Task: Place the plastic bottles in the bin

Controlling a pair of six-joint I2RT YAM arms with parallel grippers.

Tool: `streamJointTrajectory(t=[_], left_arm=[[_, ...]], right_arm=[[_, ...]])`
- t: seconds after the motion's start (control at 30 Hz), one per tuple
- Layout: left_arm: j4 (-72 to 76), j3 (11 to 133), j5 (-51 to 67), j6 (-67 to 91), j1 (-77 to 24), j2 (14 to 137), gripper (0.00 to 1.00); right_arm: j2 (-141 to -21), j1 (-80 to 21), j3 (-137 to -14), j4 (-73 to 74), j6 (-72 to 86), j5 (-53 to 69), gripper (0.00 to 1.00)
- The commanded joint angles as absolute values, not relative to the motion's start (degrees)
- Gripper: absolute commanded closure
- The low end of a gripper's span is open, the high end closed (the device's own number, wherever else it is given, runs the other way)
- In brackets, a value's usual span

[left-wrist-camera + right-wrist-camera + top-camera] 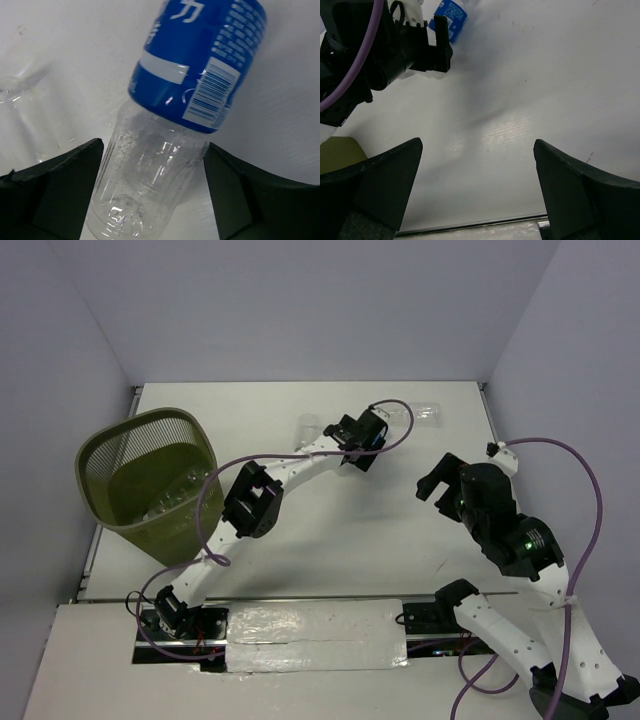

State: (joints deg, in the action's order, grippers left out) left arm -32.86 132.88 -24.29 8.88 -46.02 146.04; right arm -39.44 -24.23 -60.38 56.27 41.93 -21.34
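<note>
A clear bottle with a blue label (197, 60) lies on the white table, its bare lower half between the fingers of my left gripper (155, 145). The jaws stand open on either side of it; the right finger (235, 190) just meets the plastic. In the top view this gripper (365, 432) reaches to the far middle of the table. Two more clear bottles lie there, one to its left (308, 427) and one to its right (428, 412). The olive mesh bin (120, 455) stands at the left with clear plastic (180, 495) inside. My right gripper (477, 145) is open over bare table.
The right arm (500, 520) hovers right of centre. A taped strip (310, 635) runs along the near edge between the arm bases. Grey walls close the table on three sides. The left arm's purple cable (215, 500) loops near the bin.
</note>
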Motion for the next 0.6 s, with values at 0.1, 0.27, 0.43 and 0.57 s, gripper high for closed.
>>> streamJointTrajectory(t=[0.1,0.27,0.43,0.57], left_arm=[[-32.34,130.79,-26.63,5.89,-47.28,141.78,0.24],[-36.28,123.93,-25.76,6.76,-48.43,131.50,0.45],[-41.30,122.78,-20.05,10.19,-48.52,117.29,0.50],[-44.38,125.15,-17.23,11.16,-48.52,106.72,0.49]], right_arm=[[-39.46,-24.35,-60.64,54.76,41.75,-22.41,0.00],[-39.81,-24.34,-61.08,54.05,41.40,-22.59,0.00],[-40.25,-24.17,-61.43,53.26,40.78,-23.46,0.00],[-40.43,-24.34,-62.40,52.47,39.99,-24.34,0.00]])
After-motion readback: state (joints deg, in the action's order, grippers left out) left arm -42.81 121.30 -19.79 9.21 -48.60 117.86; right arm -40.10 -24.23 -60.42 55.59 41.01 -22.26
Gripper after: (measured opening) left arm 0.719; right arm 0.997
